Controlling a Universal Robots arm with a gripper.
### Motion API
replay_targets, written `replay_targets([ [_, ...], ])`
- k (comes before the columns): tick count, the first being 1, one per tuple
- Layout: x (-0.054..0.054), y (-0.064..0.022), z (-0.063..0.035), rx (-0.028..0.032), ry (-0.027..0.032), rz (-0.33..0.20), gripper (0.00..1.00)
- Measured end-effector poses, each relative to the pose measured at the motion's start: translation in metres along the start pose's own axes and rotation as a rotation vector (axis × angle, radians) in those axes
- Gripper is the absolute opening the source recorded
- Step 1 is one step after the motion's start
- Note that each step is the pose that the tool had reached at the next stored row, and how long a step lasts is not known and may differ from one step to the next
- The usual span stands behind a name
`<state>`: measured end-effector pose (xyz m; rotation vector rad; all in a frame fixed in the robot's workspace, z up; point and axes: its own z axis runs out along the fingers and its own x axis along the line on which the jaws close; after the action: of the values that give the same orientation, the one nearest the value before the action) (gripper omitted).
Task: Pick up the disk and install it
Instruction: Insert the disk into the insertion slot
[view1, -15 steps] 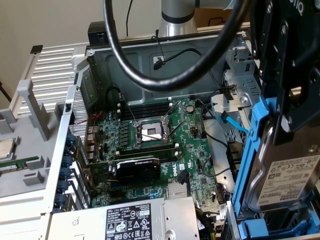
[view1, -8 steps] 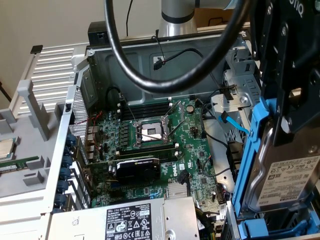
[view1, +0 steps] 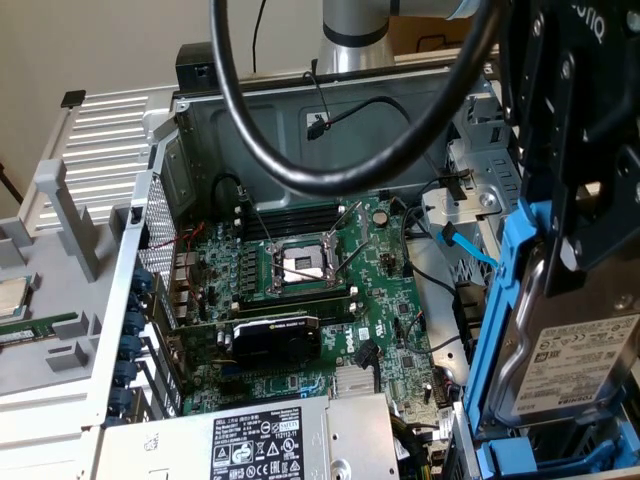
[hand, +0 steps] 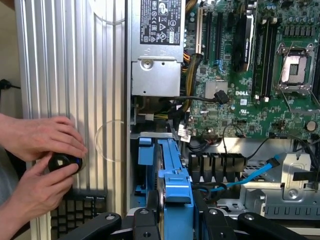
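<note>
The disk (view1: 585, 350), a silver hard drive with a white label in a bright blue carrier frame, stands on edge at the exterior view's right, low beside the open computer case's drive bay. My gripper (view1: 578, 250) is shut on it from above, one black finger pressed on the drive's face. In the wrist view the blue carrier (hand: 172, 172) runs edge-on between my black fingers (hand: 151, 204), with my gripper (hand: 175, 210) closed on both its sides above the bay.
The open case holds a green motherboard (view1: 300, 290) with a bare processor socket (hand: 295, 67), a silver power supply (view1: 260, 440) and a blue data cable (hand: 250, 177). A thick black cable (view1: 300, 170) loops overhead. A person's hands (hand: 40, 165) hold a black knob on the ribbed panel (hand: 100, 75).
</note>
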<state>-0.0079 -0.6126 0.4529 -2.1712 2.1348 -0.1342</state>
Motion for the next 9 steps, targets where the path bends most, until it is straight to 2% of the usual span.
replay_targets([
  [9,0.0000,-0.0009,0.0013,-0.0011,-0.0002,0.000,0.36],
])
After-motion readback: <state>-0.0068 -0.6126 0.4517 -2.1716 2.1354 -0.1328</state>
